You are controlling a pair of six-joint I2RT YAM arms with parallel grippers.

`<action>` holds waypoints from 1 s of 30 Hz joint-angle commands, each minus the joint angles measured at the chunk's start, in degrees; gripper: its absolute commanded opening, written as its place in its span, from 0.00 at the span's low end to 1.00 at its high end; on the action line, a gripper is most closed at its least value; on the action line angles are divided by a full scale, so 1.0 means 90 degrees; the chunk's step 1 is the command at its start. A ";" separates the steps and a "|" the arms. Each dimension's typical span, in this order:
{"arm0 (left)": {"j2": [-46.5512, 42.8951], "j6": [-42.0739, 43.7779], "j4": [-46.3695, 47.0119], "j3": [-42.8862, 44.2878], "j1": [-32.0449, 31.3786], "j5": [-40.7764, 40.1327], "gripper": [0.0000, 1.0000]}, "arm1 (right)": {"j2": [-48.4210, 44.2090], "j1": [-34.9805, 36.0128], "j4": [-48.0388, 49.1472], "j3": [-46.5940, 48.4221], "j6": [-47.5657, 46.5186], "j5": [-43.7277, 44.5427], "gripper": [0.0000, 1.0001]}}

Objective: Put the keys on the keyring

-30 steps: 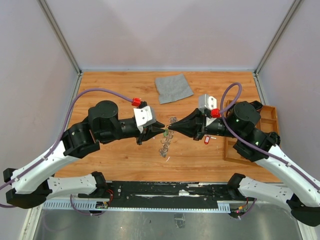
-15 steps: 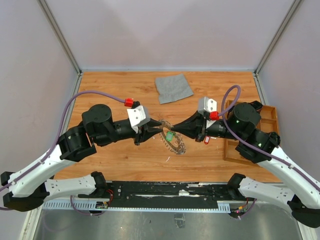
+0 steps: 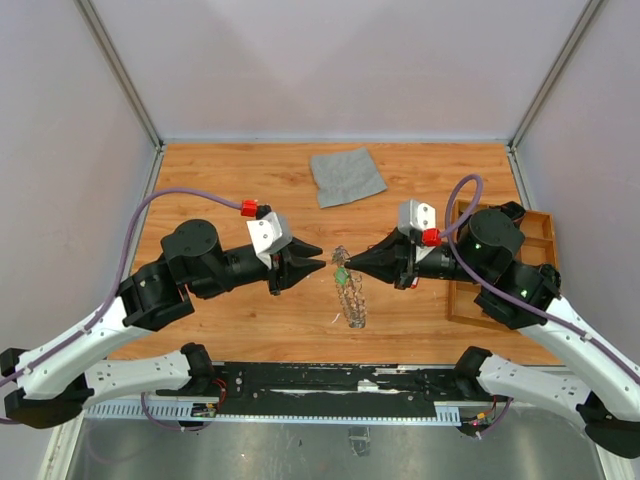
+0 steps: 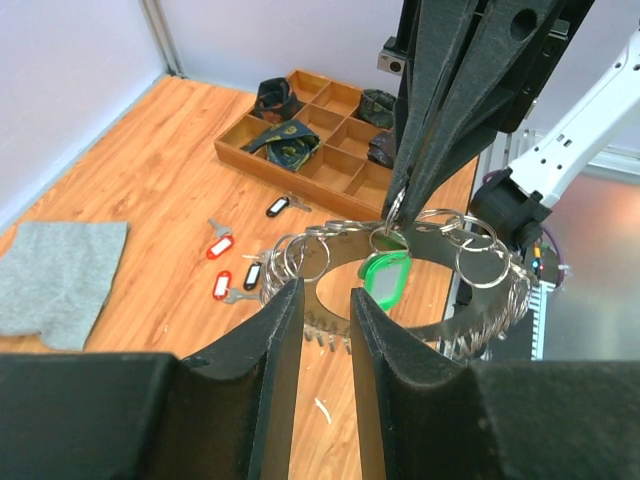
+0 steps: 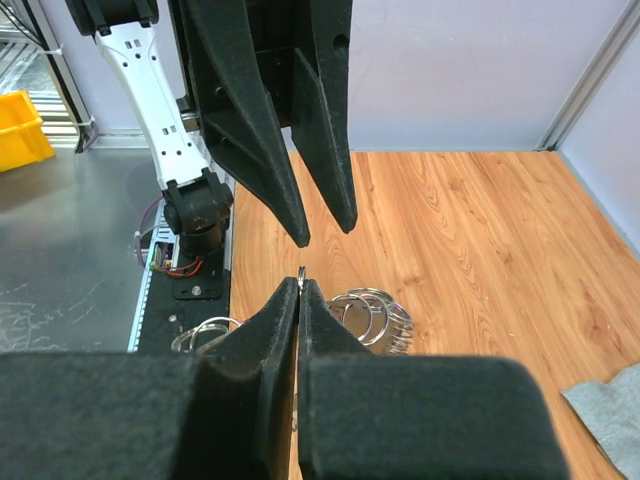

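The keyring (image 3: 352, 300), a large silvery ring fringed with small split rings, hangs from my right gripper (image 3: 349, 268), which is shut on one small ring at its upper rim. In the left wrist view the keyring (image 4: 434, 328) faces me, and a green-tagged key (image 4: 385, 280) dangles inside it below the right gripper (image 4: 395, 208). My left gripper (image 3: 318, 263) is open and empty, a short way left of the ring. More keys lie on the table beyond: two red-tagged (image 4: 218, 246) and two black-tagged ones (image 4: 251, 275). The right wrist view shows my right gripper (image 5: 301, 285) pinching thin wire, with the left gripper (image 5: 325, 235) just ahead.
A grey cloth (image 3: 347, 176) lies at the back of the table. A wooden tray (image 3: 540, 215) holding dark bundles of cloth stands at the right edge, partly under the right arm. A small pale scrap (image 3: 336, 318) lies on the wood below the ring.
My left gripper has opened. The keyring now hangs lower from the right gripper, with the green-tagged key on it.
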 commanded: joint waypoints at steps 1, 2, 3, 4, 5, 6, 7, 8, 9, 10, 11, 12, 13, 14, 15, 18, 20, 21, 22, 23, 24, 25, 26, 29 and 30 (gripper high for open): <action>-0.0203 -0.0222 0.0505 -0.0159 0.0008 -0.0081 0.31 | -0.0177 0.0099 0.0146 -0.0035 -0.0091 -0.0247 0.01; -0.0236 -0.0229 0.0539 -0.0198 0.0007 -0.0137 0.31 | -0.0175 0.0104 0.0120 -0.0039 -0.0091 -0.0236 0.00; -0.0265 -0.0240 0.0560 -0.0228 0.0005 -0.0199 0.31 | -0.0166 0.0100 0.0091 -0.0051 -0.0091 -0.0228 0.01; -0.0290 -0.0251 0.0573 -0.0253 0.0010 -0.0262 0.31 | -0.0159 0.0099 0.0054 -0.0059 -0.0090 -0.0226 0.01; -0.0301 -0.0258 0.0583 -0.0284 0.0012 -0.0333 0.31 | -0.0151 0.0099 0.0023 -0.0089 -0.0086 -0.0212 0.01; -0.0309 -0.0269 0.0574 -0.0305 0.0008 -0.0418 0.31 | -0.0149 0.0099 -0.0010 -0.0108 -0.0076 -0.0179 0.01; -0.0311 -0.0276 0.0567 -0.0318 0.0011 -0.0470 0.31 | -0.0149 0.0099 -0.0032 -0.0131 -0.0061 -0.0164 0.01; -0.0305 -0.0276 0.0544 -0.0316 0.0006 -0.0530 0.31 | -0.0153 0.0099 -0.0056 -0.0162 -0.0048 -0.0135 0.01; -0.0287 -0.0286 0.0511 -0.0321 0.0006 -0.0603 0.31 | -0.0149 0.0099 -0.0097 -0.0181 -0.0034 -0.0085 0.01; -0.0274 -0.0303 0.0477 -0.0323 0.0009 -0.0706 0.31 | -0.0131 0.0103 -0.0179 -0.0192 -0.0019 0.0037 0.01; -0.0248 -0.0321 0.0448 -0.0308 0.0014 -0.0826 0.31 | -0.0109 0.0099 -0.0357 -0.0171 -0.0027 0.0191 0.01; -0.0224 -0.0343 0.0402 -0.0299 0.0016 -0.0963 0.31 | -0.0067 0.0099 -0.0584 -0.0136 -0.0041 0.0351 0.01; -0.0187 -0.0350 0.0367 -0.0297 0.0015 -0.1113 0.31 | -0.0017 0.0099 -0.0834 -0.0095 -0.0092 0.0459 0.01; -0.0153 -0.0357 0.0345 -0.0310 0.0023 -0.1230 0.31 | 0.0025 0.0104 -0.1064 -0.0067 -0.0116 0.0506 0.00; -0.0115 -0.0369 0.0341 -0.0321 0.0032 -0.1343 0.31 | 0.0044 0.0100 -0.1240 -0.0069 -0.0119 0.0571 0.01; 0.0006 -0.0409 0.0444 -0.0388 0.0152 -0.1455 0.31 | 0.0032 0.0099 -0.1734 -0.0146 -0.0108 0.0786 0.01; 0.0076 -0.0440 0.0515 -0.0435 0.0278 -0.1481 0.31 | 0.0018 0.0107 -0.2078 -0.0160 -0.0119 0.0893 0.01; 0.0114 -0.0468 0.0536 -0.0460 0.0353 -0.1470 0.31 | 0.0018 0.0100 -0.2232 -0.0160 -0.0120 0.0917 0.01; 0.0145 -0.0488 0.0565 -0.0504 0.0452 -0.1444 0.31 | 0.0018 0.0099 -0.2381 -0.0162 -0.0117 0.0906 0.01; 0.0172 -0.0519 0.0601 -0.0548 0.0570 -0.1402 0.31 | 0.0018 0.0099 -0.2519 -0.0161 -0.0115 0.0906 0.00; 0.0187 -0.0554 0.0645 -0.0606 0.0680 -0.1350 0.31 | 0.0018 0.0104 -0.2673 -0.0156 -0.0111 0.0899 0.01; 0.0210 -0.0616 0.0681 -0.0664 0.0829 -0.1269 0.31 | 0.0018 0.0099 -0.2828 -0.0146 -0.0110 0.0878 0.00; 0.0226 -0.0671 0.0718 -0.0717 0.0987 -0.1170 0.31 | 0.0025 0.0101 -0.2977 -0.0129 -0.0105 0.0866 0.01; 0.0266 -0.0804 0.0840 -0.0898 0.1452 -0.0874 0.31 | 0.0112 0.0100 -0.3469 -0.0049 -0.0091 0.0852 0.01; 0.0278 -0.0827 0.0884 -0.0948 0.1588 -0.0799 0.31 | 0.0173 0.0104 -0.3638 -0.0006 -0.0082 0.0852 0.01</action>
